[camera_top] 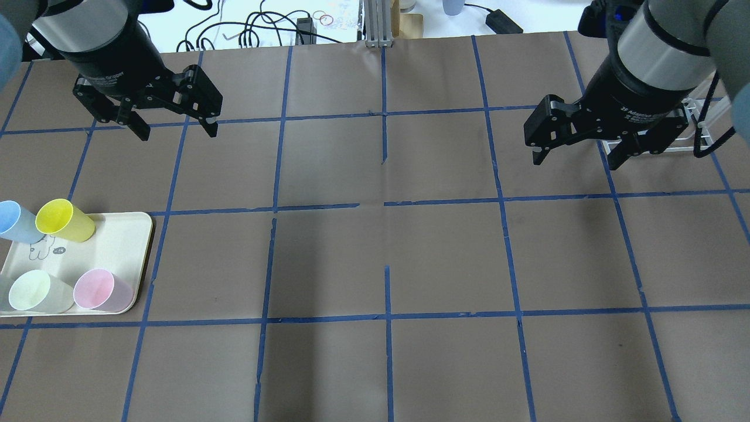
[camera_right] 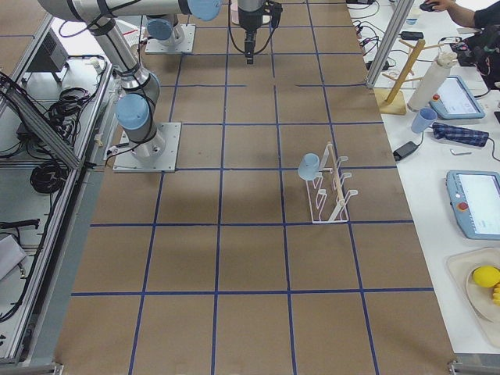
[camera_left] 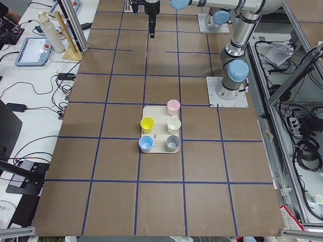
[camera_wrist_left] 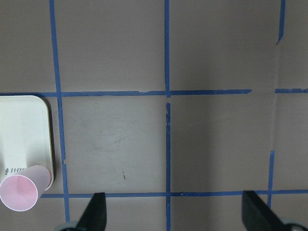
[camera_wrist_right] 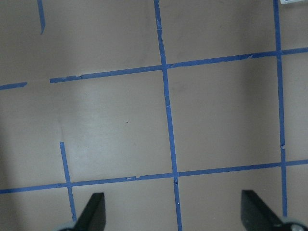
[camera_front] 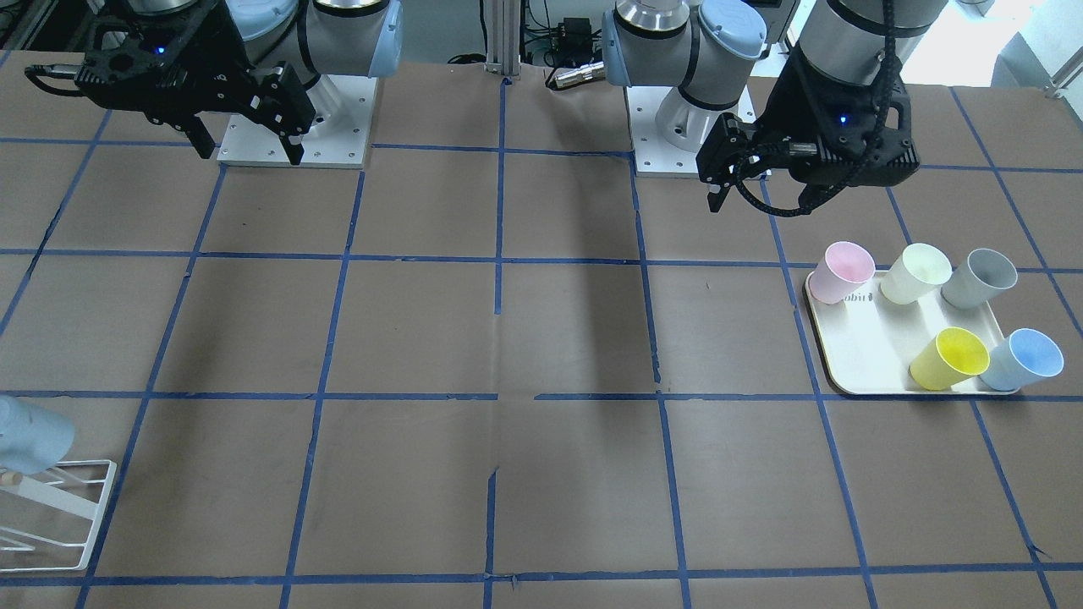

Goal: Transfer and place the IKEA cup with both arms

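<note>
The IKEA cup [camera_front: 1024,359], pale blue with a deeper blue inside, stands upright at a corner of the cream tray [camera_front: 863,355], beside a yellow cup [camera_front: 952,359]. It also shows in the overhead view [camera_top: 14,223] and the exterior left view [camera_left: 146,144]. My left gripper [camera_top: 176,132] is open and empty, high above the table and well away from the tray. My right gripper [camera_top: 575,161] is open and empty on the other side. Both wrist views show spread fingertips over the table, the left one also a corner of the tray with the pink cup.
A pink cup [camera_front: 842,271], a pale yellow-green cup [camera_front: 918,272] and a grey cup [camera_front: 981,277] stand on the same tray. A white wire rack [camera_right: 328,191] on my right side holds a second pale blue cup [camera_right: 310,165] on a peg.
</note>
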You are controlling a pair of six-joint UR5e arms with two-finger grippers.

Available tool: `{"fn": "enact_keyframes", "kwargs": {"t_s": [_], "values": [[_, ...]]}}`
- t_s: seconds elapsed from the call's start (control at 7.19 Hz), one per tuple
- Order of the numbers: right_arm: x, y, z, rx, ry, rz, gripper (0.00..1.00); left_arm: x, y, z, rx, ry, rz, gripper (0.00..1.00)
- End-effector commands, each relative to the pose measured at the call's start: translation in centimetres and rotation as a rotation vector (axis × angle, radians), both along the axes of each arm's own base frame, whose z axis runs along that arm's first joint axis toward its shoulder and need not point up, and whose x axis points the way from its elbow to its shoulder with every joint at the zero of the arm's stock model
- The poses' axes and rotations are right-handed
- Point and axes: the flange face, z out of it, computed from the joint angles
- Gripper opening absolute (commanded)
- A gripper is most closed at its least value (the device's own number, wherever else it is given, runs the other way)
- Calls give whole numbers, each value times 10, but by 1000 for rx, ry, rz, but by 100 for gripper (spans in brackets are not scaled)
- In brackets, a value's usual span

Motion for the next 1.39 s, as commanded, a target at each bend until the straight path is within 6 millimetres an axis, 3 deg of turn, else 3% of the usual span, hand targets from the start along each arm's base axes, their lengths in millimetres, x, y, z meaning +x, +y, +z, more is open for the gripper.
{"fn": "enact_keyframes", "kwargs": {"t_s": [0.0,0.97,1.25], "values": [[0,1,-1,9,3,0,100,0,0,0,0,0,0,100],[-4,1,-2,20,6,-6,100,0,0,0,0,1,0,100],[-13,-4,-2,10,8,-25,100,0,0,0,0,2,0,100]]}}
